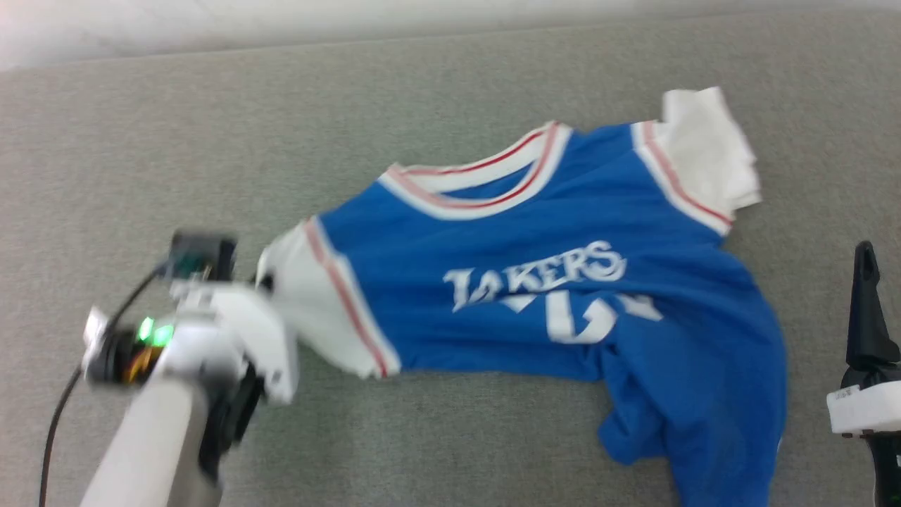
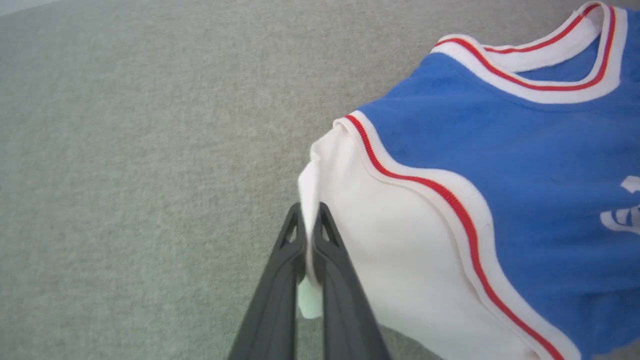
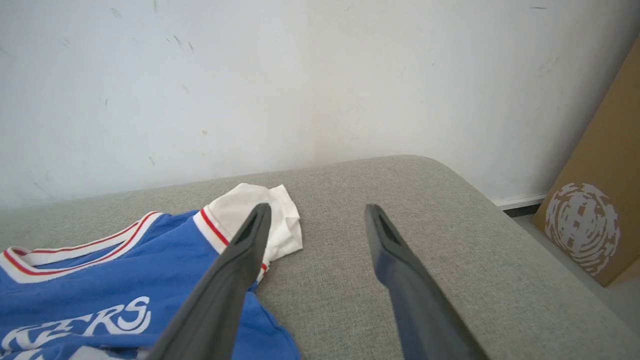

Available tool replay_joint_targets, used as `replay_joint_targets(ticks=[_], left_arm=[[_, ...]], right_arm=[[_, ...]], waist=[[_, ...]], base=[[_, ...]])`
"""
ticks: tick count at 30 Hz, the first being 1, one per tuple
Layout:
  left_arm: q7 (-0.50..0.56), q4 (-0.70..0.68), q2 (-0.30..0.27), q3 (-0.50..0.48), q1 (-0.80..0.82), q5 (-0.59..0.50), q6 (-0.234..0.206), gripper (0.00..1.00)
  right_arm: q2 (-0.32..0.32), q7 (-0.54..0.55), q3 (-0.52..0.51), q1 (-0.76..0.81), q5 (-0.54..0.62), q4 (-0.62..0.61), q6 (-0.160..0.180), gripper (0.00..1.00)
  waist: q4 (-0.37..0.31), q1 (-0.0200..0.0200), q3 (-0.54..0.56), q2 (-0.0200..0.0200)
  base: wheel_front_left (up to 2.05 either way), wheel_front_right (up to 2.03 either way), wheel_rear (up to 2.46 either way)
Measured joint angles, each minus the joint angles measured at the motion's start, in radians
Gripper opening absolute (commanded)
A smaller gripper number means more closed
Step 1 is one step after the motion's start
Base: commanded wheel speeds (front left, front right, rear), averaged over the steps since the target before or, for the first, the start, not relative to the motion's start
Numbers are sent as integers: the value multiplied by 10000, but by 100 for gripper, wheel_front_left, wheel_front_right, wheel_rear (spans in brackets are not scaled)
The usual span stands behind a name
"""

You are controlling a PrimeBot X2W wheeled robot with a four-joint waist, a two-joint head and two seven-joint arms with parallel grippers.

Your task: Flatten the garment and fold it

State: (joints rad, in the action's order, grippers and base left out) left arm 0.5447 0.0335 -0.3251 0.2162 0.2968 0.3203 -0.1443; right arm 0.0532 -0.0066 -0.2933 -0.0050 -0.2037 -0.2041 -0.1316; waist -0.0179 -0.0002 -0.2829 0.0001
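The garment [image 1: 563, 282] is a blue jersey shirt with white sleeves, striped collar and white "LAKERS" print, lying rumpled on the grey surface with its lower part bunched toward the front right. My left gripper [image 2: 310, 212] is shut on the edge of the garment's white left sleeve [image 2: 395, 260], pinching a fold of cloth between both fingers; in the head view this gripper [image 1: 264, 282] sits at the sleeve's outer end. My right gripper [image 3: 317, 215] stands open above bare fabric, to the right of the other white sleeve [image 3: 260, 220], holding nothing.
The grey upholstered surface [image 1: 281, 127] spreads wide to the left and behind the garment. A white wall [image 3: 300, 75] rises behind it. The surface's rounded right edge drops off near a brown cardboard box [image 3: 595, 200] leaning on the floor.
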Motion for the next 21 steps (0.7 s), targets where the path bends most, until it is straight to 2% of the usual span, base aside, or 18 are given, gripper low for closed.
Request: replay_joint_targets(ticks=[3,4,5,7,10,15,17,21], left_arm=[[-48,-518,-36,-257,-1072,171,-297,0],[-211,-598,-21,-284,-1267,180,-362,47],[-393,-640,25,-307,-1370,182,-437,100],[-936,-700,295,-420,-1436,238,-608,100],[-1486,-821,650,-454,-1427,351,-637,100],[-2130,-1475,610,-180,-676,-236,-679,100],[-2247,-1699,692,224,-88,-479,-545,100],[-2211,-1375,1126,1338,1094,-838,46,100]], right_arm=[[0,65,-63,101,-2,-33,0,100],[0,81,-71,106,-4,-33,0,100],[0,132,-63,106,-13,-38,0,100],[-2,174,-13,104,-31,-44,0,100],[0,255,12,98,-29,-86,0,100],[0,297,6,90,-25,-90,0,100],[2,301,0,91,-27,-107,0,100],[2,324,31,79,-31,-159,0,100]], waist=[[151,0,82,0],[186,0,98,0],[211,0,109,0],[234,0,126,0],[239,1,153,0],[226,2,122,0],[218,2,64,0],[180,2,-121,0]], base=[[0,0,0],[0,0,0],[0,0,0],[0,0,0],[0,0,0],[0,0,0],[0,0,0],[0,0,0]])
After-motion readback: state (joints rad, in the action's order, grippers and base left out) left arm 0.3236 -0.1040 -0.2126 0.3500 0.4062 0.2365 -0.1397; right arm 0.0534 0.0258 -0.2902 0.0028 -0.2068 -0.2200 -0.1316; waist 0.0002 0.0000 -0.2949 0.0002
